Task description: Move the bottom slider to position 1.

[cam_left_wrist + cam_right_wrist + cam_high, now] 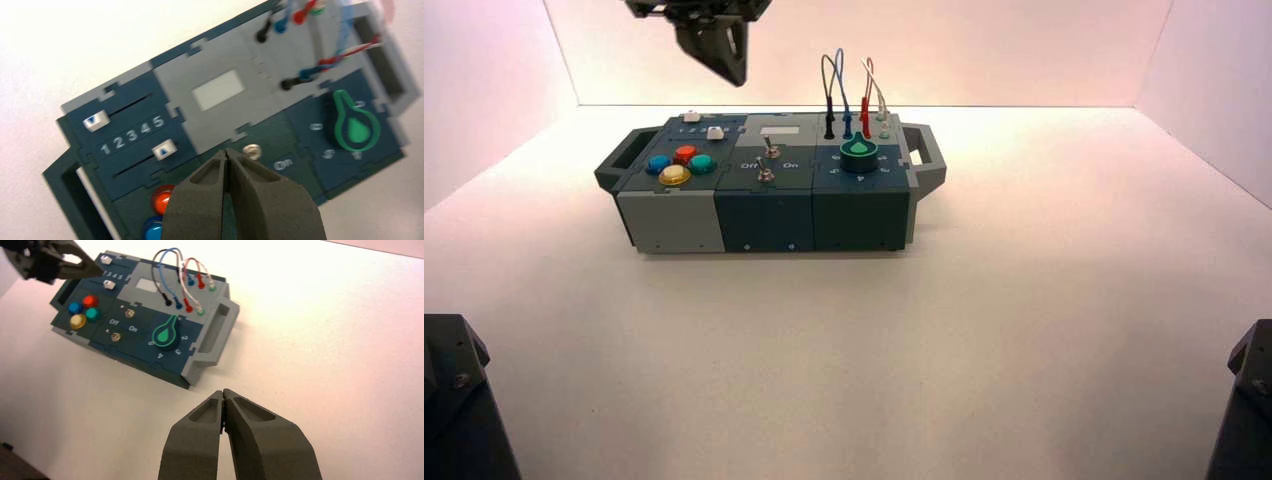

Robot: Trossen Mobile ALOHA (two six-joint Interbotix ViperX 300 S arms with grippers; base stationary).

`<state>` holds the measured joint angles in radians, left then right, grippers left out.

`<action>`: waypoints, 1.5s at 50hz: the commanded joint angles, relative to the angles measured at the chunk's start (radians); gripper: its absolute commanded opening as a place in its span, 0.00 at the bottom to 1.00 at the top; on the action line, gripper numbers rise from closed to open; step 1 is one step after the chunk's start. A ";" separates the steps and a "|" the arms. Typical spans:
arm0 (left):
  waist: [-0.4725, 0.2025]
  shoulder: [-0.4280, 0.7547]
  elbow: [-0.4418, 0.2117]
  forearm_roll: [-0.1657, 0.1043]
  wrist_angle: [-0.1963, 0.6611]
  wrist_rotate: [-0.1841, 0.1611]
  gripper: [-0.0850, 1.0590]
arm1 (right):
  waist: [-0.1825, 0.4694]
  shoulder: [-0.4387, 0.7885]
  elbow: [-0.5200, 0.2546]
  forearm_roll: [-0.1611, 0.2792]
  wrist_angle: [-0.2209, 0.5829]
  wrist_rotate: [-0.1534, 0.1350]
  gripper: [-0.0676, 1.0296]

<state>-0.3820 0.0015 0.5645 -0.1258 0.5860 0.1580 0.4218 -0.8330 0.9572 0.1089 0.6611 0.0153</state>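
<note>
Left tool (227,156): fingers together, holding nothing, hovering above the box's (764,215) far left part.
Right tool (223,395): fingers together, moving over the bench (325,365), well apart.
Bottom slider (165,149): white cap near 5, beside the round buttons.
Direction: slot runs along the box; 1 lies toward the left handle.
Nearer arm: left.

both grippers (227,155) (223,392) have matte charcoal, wedge-shaped fingers with recessed hollows; black arm bases (454,400) show screws.

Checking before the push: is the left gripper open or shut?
Shut: the left gripper shows its jaws pressed together above the box.
</note>
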 commanded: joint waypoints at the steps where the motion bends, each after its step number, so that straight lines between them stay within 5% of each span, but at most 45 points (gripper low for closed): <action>1: 0.038 0.008 -0.035 0.003 -0.003 0.017 0.05 | 0.005 0.017 -0.031 0.005 -0.026 -0.003 0.04; 45: 0.048 0.201 -0.140 0.003 0.049 0.058 0.05 | 0.028 0.064 -0.008 0.006 -0.083 -0.003 0.04; 75: 0.114 0.221 -0.149 0.052 0.083 0.064 0.05 | 0.026 0.057 0.000 0.006 -0.089 -0.003 0.04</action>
<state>-0.2746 0.2362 0.4357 -0.0813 0.6688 0.2163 0.4433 -0.7762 0.9710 0.1120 0.5844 0.0138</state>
